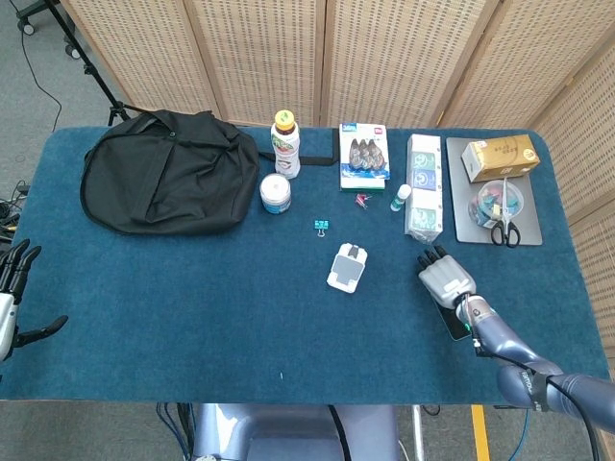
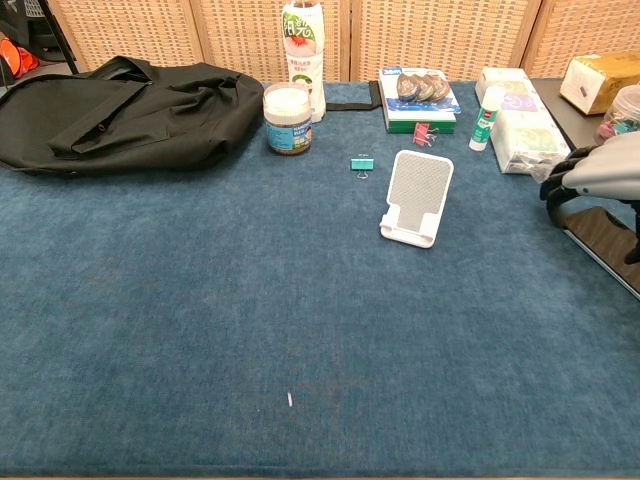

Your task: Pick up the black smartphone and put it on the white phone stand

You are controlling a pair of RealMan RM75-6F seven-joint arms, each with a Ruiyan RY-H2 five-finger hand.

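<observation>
A: Where's the phone (image 1: 450, 318)?
B: Flat on the table (image 1: 192, 298), right under the right robot hand (image 1: 444, 277), long axis slanting toward the table's near right corner.
A: Holding it?
B: No, fingers apart, empty. Stand (image 1: 347, 267) lies to its left; left robot hand (image 1: 12, 288) is far off, open.

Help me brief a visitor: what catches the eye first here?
The big black bag sprawls over the table's far left. Near the middle stands the empty white phone stand, and to its right the right hand touches the black smartphone.
</observation>
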